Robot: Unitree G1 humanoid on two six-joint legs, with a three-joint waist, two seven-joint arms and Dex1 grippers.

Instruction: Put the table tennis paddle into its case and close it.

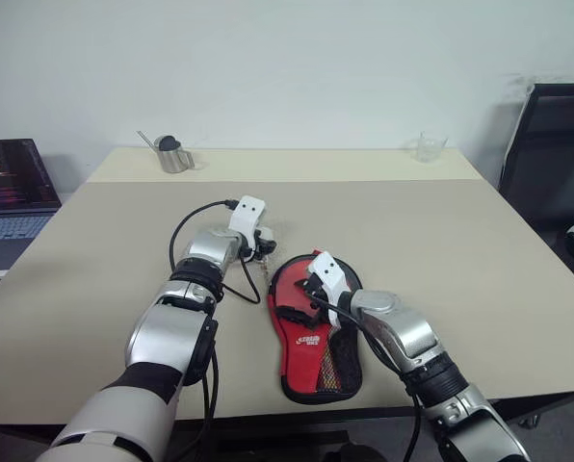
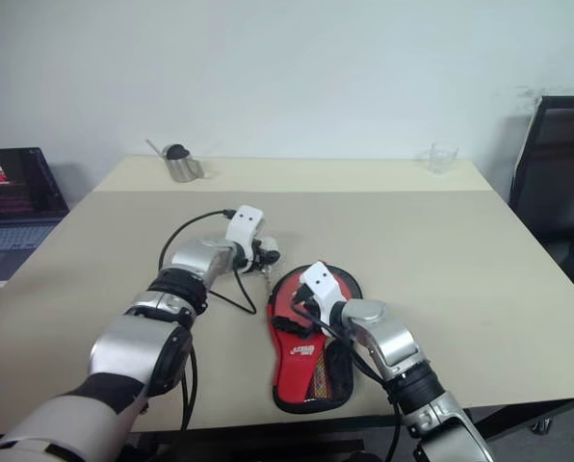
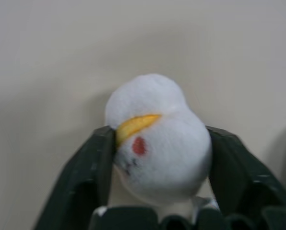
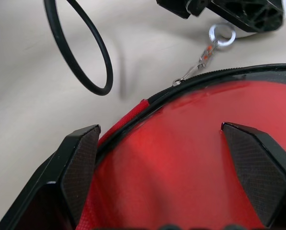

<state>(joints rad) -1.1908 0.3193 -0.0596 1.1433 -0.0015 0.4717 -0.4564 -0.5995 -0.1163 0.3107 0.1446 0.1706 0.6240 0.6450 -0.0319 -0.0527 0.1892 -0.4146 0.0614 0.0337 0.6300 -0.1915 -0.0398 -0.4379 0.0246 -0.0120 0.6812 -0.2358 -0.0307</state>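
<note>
Right wrist view: case [image 4: 191,158] between right end effector [image 4: 176,167] fingers.

An office: laptop [image 1: 13,188], desk [image 1: 412,221], office chair [image 1: 557,154].

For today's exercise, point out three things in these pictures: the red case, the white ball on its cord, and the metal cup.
case [image 1: 311,339], left eye view, red outer fabric.
white ball [image 3: 157,143], left wrist view, its front.
metal cup [image 1: 174,157], left eye view, its side wall.

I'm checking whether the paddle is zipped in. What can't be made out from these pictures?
- Paddle: cannot tell whether it lies inside the red case.
- Zip: the right gripper hides part of the case's round end in the eye views.
- Zip pull's white ball: its markings are blurred, left wrist view.
</note>
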